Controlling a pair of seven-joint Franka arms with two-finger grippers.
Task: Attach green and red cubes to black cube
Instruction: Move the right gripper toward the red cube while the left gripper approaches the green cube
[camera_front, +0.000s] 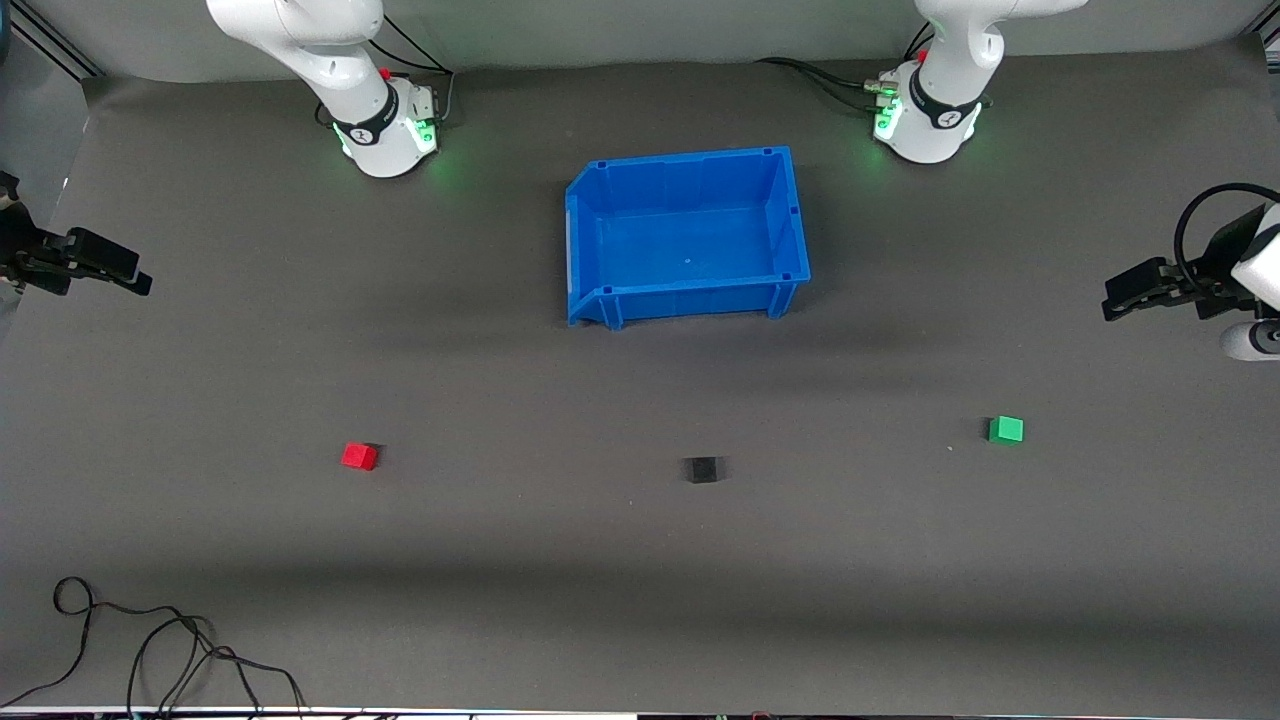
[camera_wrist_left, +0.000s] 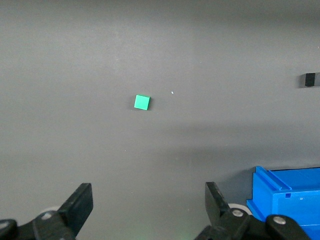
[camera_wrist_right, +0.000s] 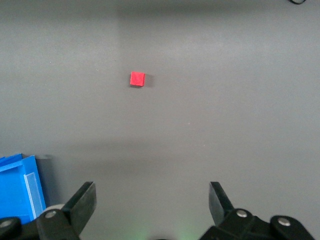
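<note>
The black cube lies on the grey mat, nearer to the front camera than the blue bin. The red cube lies beside it toward the right arm's end, and the green cube toward the left arm's end. All three lie apart. My left gripper hangs open and empty at the left arm's end of the table; its wrist view shows the green cube and the black cube. My right gripper hangs open and empty at the right arm's end; its wrist view shows the red cube.
An empty blue bin stands mid-table between the two arm bases; its corner shows in the left wrist view and the right wrist view. A loose black cable lies at the mat's front edge toward the right arm's end.
</note>
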